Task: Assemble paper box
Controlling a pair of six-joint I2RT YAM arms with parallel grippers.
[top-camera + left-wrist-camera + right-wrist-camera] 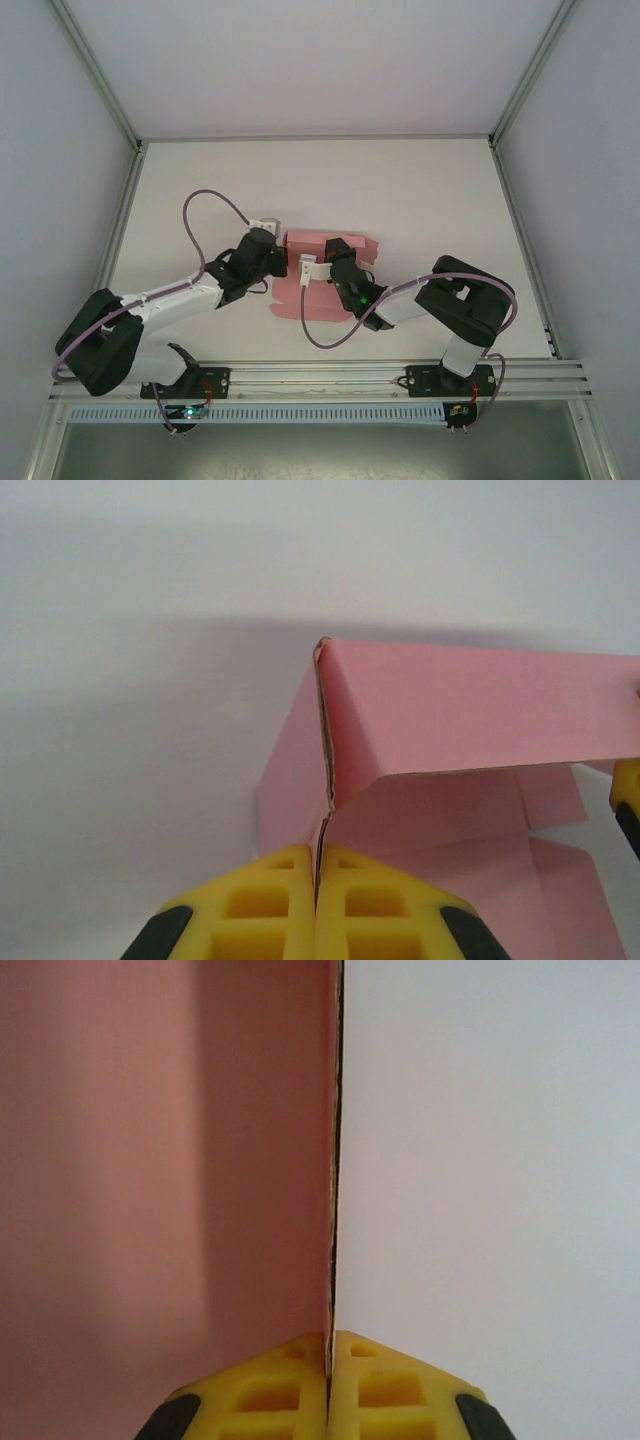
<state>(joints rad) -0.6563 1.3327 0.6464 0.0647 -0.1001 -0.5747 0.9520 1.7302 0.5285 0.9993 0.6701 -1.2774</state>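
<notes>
1. Paper box [300, 302]: pink card, partly folded, lying mid-table [430, 190] between the two arms.
2. Left gripper [316, 875]: yellow tips pressed together, pinching the card's edge just below a raised corner fold. One pink panel stands up from there and runs off to the right, over flat flaps on the table.
3. Right gripper [329, 1348]: tips pressed together on the thin edge of an upright pink panel. Pink is to its left, white table to its right.
</notes>
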